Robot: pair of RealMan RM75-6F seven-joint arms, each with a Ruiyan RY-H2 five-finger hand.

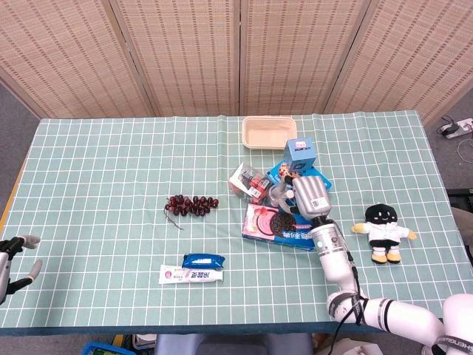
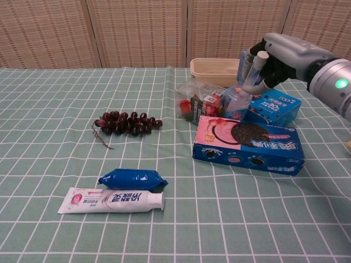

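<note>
My right hand [image 2: 267, 61] hangs above the cluster of boxes at the table's right, its fingers [image 2: 251, 71] bent downward around a clear plastic cup. It is just in front of an upright blue carton [image 1: 301, 151]. In the head view the right hand [image 1: 310, 194] shows over the pink and blue cookie box [image 1: 267, 222]. My left hand [image 1: 15, 255] is at the bottom left edge, off the table's corner, fingers spread and holding nothing.
A bunch of dark grapes [image 1: 191, 205] lies mid-table. A toothpaste tube [image 1: 191, 275] and a blue packet [image 1: 203, 260] lie near the front edge. A beige tub [image 1: 270, 132] stands at the back, a clear snack packet [image 1: 251, 183] beside the boxes, a plush toy [image 1: 383, 231] at the right.
</note>
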